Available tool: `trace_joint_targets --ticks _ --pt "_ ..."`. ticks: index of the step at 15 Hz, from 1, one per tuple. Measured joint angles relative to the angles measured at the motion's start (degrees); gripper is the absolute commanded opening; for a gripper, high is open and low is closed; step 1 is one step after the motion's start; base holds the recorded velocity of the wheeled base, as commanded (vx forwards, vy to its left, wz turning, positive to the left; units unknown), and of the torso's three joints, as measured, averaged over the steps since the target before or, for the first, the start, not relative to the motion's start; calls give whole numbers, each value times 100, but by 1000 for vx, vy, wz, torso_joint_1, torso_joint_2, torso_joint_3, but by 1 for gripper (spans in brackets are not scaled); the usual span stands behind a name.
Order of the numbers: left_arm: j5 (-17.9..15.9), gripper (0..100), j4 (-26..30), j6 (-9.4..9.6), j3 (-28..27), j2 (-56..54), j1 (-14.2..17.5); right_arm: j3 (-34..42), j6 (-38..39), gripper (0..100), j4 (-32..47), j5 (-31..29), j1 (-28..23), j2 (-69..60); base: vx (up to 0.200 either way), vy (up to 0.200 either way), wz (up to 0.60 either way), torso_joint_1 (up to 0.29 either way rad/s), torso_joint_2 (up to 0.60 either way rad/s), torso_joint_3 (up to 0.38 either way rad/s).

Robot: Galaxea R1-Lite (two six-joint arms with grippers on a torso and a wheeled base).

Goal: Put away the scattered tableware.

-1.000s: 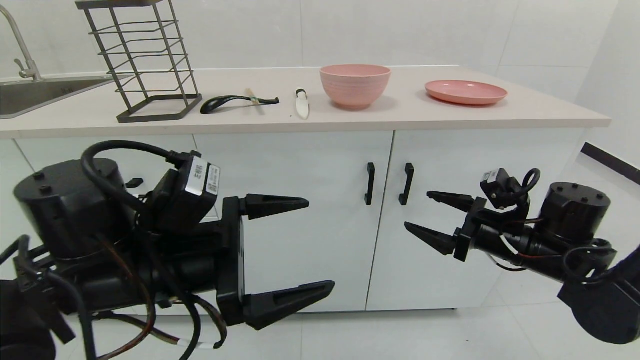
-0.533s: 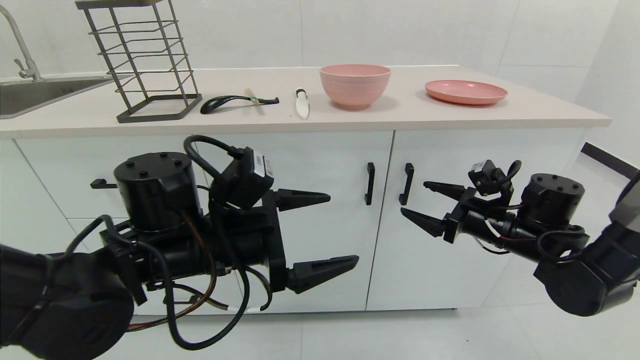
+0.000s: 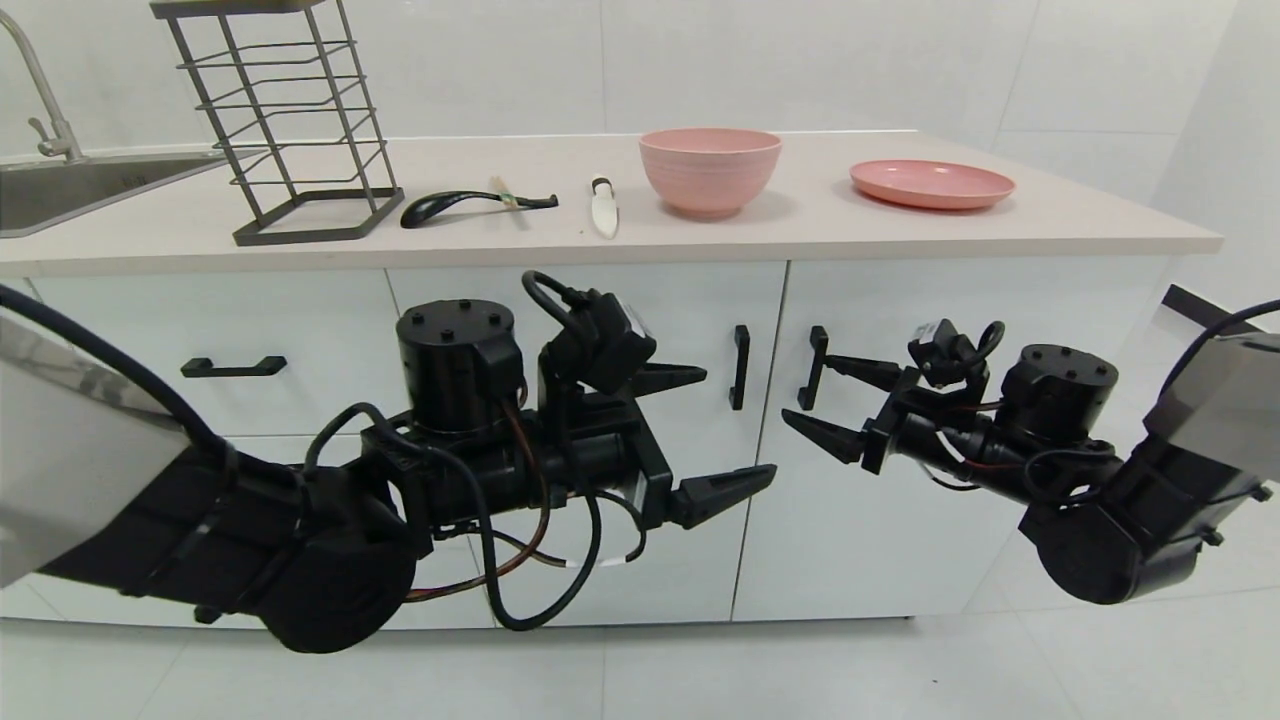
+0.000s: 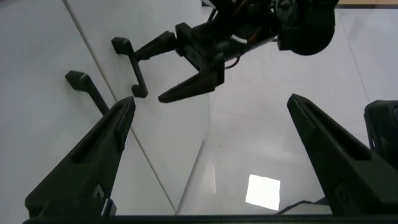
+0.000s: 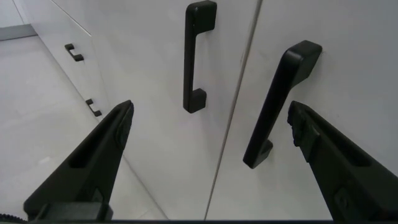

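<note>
Head view: bowl (image 3: 710, 170), plate (image 3: 932, 184), spoon (image 3: 440, 206), knife (image 3: 604, 212) lie on tabletop (image 3: 800, 228). Left gripper (image 3: 740, 422) & right gripper (image 3: 807, 390) hang low, jaws open, empty. Right gripper is nr cupboard handle (image 3: 821, 338) and could snag it on lifting.

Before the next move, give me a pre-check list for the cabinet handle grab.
1. Right gripper open and empty: ok.
2. Right door handle inside its jaws: cannot tell; the fingertips are at it, depth unclear.
3. Left gripper open and empty: ok.
4. Cabinet doors open: not ok, both shut.
5. Bowl, plate, spoon and knife lying on the counter: ok.
</note>
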Motion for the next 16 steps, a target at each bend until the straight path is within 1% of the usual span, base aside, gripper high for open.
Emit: trace_joint_targets --ticks 4,6,10,11,13,16 --pt "18 100 -40 -33 -450 347 -116 -268 9 100 -66 115 9 190 0 0 0 0 0 0" --pt "71 100 -93 -67 -634 491 -144 -424 11 100 -90 319 17 319 0 0 0 0 0 0" --pt "123 100 -107 -229 -914 692 -127 -447 11 100 -372 807 59 513 0 0 0 0 0 0" --pt "137 100 -110 -235 -1012 747 -117 -358 16 100 -508 969 67 527 0 0 0 0 0 0" --pt "139 100 -104 -235 -1157 847 -117 -74 18 100 -684 1059 96 496 0 0 0 0 0 0" --pt "119 100 -216 -224 -1379 1073 -150 774 -28 100 -739 1259 55 168 0 0 0 0 0 0"
